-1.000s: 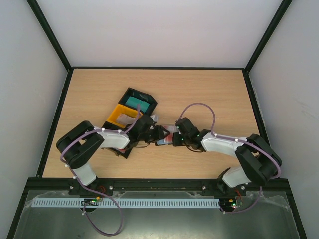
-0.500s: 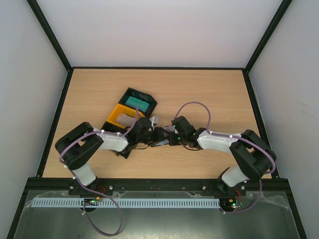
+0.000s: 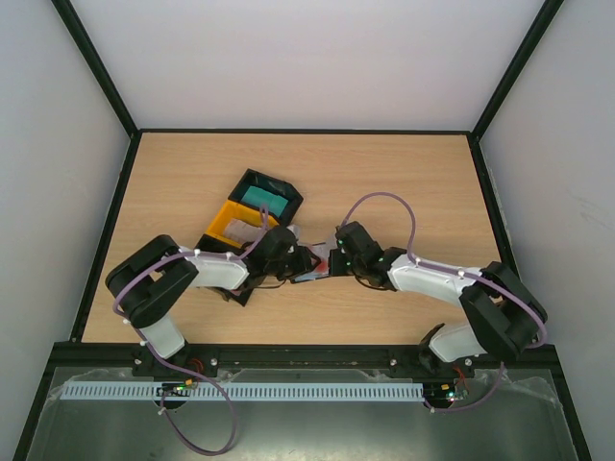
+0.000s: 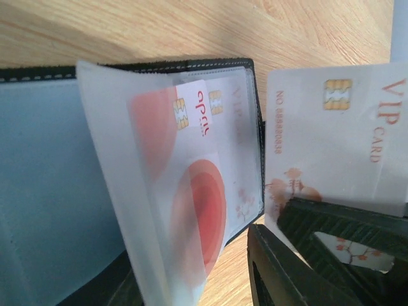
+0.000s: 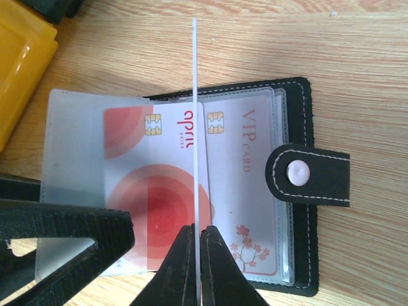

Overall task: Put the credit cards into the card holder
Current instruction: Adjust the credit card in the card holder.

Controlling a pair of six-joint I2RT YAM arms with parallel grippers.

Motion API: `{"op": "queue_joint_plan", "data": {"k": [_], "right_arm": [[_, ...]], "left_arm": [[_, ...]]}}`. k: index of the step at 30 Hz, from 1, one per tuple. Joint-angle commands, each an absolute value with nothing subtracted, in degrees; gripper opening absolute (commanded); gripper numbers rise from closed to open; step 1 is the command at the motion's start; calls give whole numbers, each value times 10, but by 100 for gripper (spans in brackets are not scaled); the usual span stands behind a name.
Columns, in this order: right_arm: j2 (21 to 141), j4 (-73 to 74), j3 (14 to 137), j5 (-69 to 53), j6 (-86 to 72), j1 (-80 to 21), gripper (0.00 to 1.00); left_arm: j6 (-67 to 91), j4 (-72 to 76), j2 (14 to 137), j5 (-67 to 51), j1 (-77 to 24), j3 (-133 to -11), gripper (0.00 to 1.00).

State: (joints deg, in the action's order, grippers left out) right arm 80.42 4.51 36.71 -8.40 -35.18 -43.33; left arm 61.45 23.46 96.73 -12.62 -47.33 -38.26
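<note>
card holder (image 5: pixel 296 121): matt black leather-look, white-stitched; sleeves (image 5: pixel 70 127) frosted plastic; credit cards (image 4: pixel 344 146) glossy plastic; table (image 5: pixel 357 51) matt wood-grain

card holder (image 5: pixel 294 121): black, with white stitching along the edges
strap snap (image 5: pixel 294 170): pale pinkish-silver
sleeves (image 5: pixel 70 127): frosted clear
sleeved card (image 5: pixel 159 191): white with red concentric circles, red lettering, gold chip
pocketed VIP card (image 5: pixel 242 191): pale white-pink, red lettering, red blossom sprig, gold chip
loose VIP card (image 4: pixel 338 140): same pale ground, orange-red lettering and blossoms, gold chip
tray (image 5: pixel 16 70), upper left of the right wrist view: yellow
table (image 5: pixel 255 38): light wood grain
</note>
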Motion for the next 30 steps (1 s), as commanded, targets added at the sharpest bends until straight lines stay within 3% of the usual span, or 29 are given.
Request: {"op": "queue_joint_plan", "data": {"k": [1, 22, 30], "right_arm": [[814, 61, 366, -84, -347, -437, 2], [892, 65, 376, -112, -350, -437, 2], [855, 63, 386, -111, -342, -437, 2]], "left_arm": [[593, 199, 954, -100, -475, -408, 38], [581, 186, 991, -112, -475, -421, 34], [579, 148, 977, -84, -475, -411, 33]]}}
